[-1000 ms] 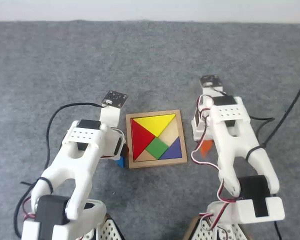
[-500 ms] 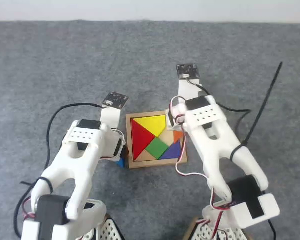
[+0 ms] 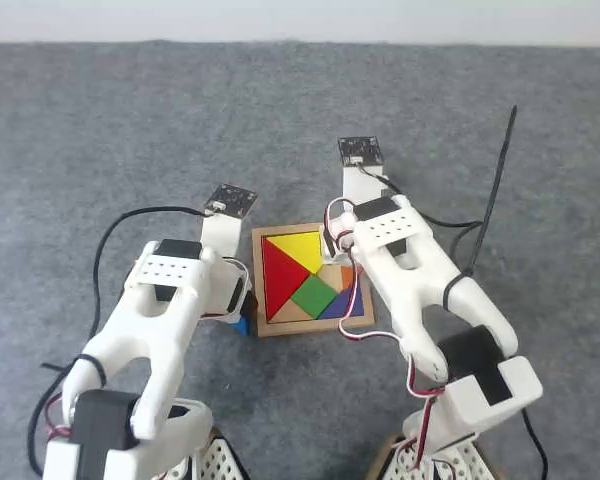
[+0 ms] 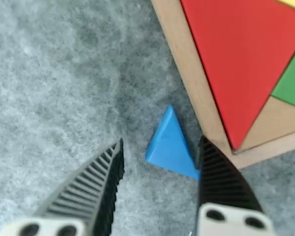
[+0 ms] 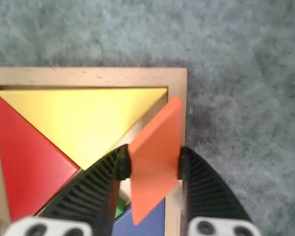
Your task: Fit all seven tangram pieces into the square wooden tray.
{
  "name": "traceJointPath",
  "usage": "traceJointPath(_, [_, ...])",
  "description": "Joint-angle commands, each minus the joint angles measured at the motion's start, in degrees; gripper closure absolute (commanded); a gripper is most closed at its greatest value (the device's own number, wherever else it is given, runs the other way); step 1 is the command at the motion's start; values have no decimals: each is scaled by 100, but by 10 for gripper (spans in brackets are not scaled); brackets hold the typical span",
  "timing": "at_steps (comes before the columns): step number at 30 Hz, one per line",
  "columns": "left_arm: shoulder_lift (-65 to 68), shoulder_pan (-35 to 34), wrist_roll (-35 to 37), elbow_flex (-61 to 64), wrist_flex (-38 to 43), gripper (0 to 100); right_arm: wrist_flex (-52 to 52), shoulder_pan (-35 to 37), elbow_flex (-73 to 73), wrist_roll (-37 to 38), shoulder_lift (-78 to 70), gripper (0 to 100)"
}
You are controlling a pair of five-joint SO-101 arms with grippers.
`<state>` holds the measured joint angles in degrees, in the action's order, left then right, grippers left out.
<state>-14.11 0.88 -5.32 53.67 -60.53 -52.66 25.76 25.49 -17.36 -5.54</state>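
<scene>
Now the right jaws were clamped on the orange piece. They held it tilted just over the wooden tray, above the bare gap beside the yellow triangle. Its long side ran along the tray's right rim, I think. A second before, it was over the tabletop, off to the tray's right. The left jaws stood apart around the blue triangle, just beside the tray.

The right claw hangs over the right side of the square wooden tray, with an orange piece at its tip, apparently held. To the left of it lie a yellow piece, a red piece and a green piece.
</scene>
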Motion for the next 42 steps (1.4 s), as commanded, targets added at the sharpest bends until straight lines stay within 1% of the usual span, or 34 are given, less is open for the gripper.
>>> traceJointPath(1, [-62, 18, -26, -92, -53, 773, 57, 66, -290, -18, 31, 822])
traceJointPath(5, [-62, 18, -26, -92, -53, 773, 48, 66, -290, 0, 57, 820])
traceJointPath(10, [-62, 18, -26, -92, -53, 773, 13, 154, -290, 299, 92, 821])
traceJointPath(15, [-62, 26, -53, -48, 18, 773, -549, -31, -615, 299, 92, 824])
traceJointPath(16, [-62, 26, -53, -48, 18, 775, -620, -101, -651, 290, 101, 830])
traceJointPath(18, [-62, 26, -53, -48, 26, 793, -646, -303, -624, 273, 180, 880])
traceJointPath(20, [-44, 26, -53, -48, 26, 799, -637, -505, -457, 264, 374, 933])
traceJointPath(24, [-18, 18, -18, -48, 9, 797, -576, -743, 141, 290, 945, 916])
traceJointPath(28, [-18, -9, 0, -31, -123, 780, 22, -848, 914, 316, 1552, 916])
traceJointPath(32, [-18, -35, 299, -22, -167, 757, 215, -831, 1275, 536, 1965, 916])
traceJointPath(37, [0, -35, 457, 22, -202, 757, 215, -822, 1398, 545, 2062, 916])
traceJointPath(42, [281, 18, 862, 57, -185, 760, 215, -822, 1398, 545, 2062, 916])
